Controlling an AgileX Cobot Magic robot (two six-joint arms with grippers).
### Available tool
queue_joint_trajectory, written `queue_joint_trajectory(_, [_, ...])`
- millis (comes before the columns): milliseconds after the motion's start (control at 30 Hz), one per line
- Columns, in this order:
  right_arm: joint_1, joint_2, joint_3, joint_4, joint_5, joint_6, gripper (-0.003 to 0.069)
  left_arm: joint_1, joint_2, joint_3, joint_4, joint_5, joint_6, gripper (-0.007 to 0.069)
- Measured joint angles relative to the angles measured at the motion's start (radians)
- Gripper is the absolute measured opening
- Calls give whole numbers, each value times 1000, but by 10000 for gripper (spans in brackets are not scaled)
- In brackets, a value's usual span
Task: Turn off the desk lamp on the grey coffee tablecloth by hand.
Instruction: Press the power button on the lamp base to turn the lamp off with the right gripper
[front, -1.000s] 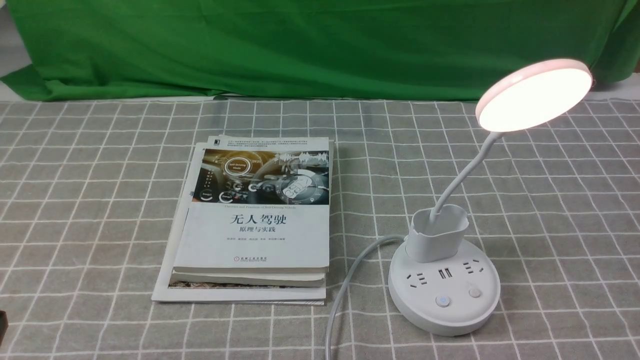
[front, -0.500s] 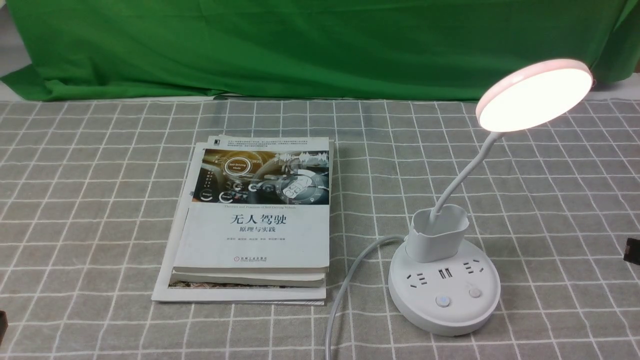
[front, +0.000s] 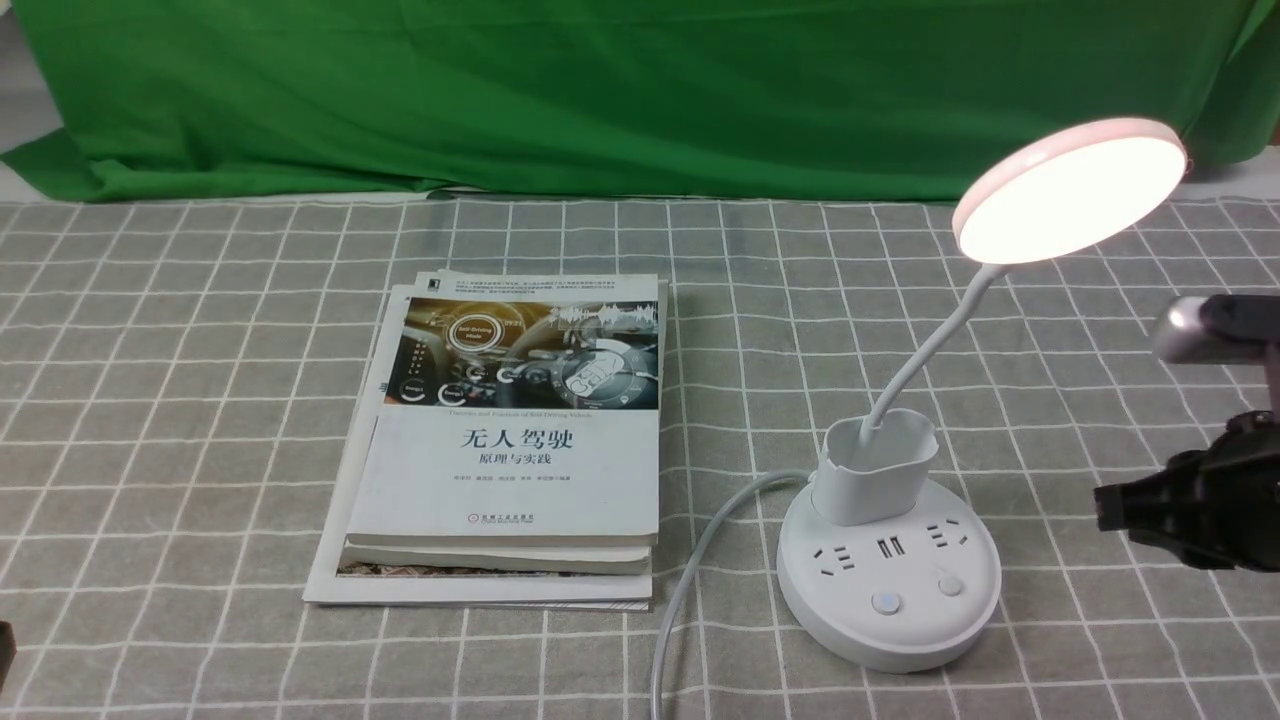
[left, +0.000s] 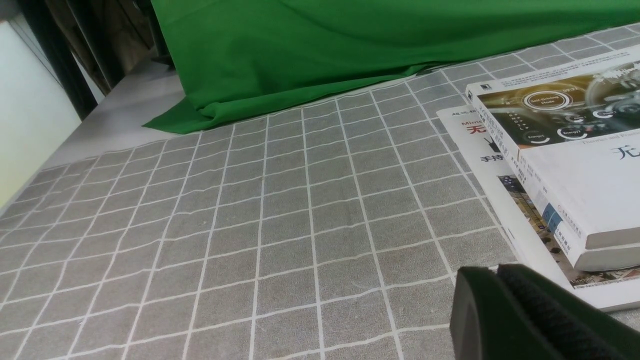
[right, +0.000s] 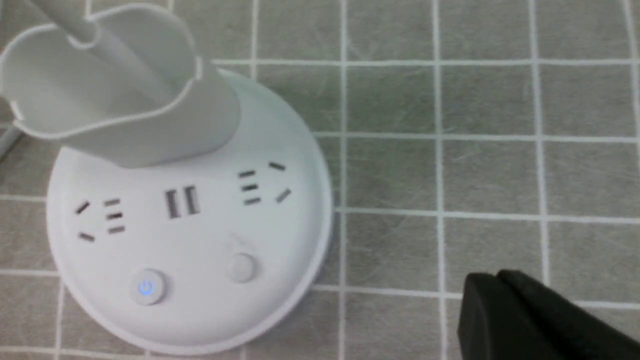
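Desk lamp (front: 880, 480) stood lit on the grey coffee tablecloth (front: 200, 400), front right, its base button glowing blue. Beside the base, not touching, hung the right hand (front: 1102, 510), fingers pressed together; the left hand (left: 500, 310) was closed too. Books (front: 510, 470) lay left; green cloth (front: 600, 90) behind.

One desk lamp (front: 875, 480) (two buttons (front: 884, 601)); three stacked books (front: 510, 470).
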Motion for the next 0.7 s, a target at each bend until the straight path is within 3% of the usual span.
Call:
queue_joint_trajectory(433, [211,221,-109,2,13,-27,41,0,0,0,0,0,0,20])
queue_joint_trajectory(700, [264,264,-111,1,-10,-47,39,0,0,0,0,0,0,20])
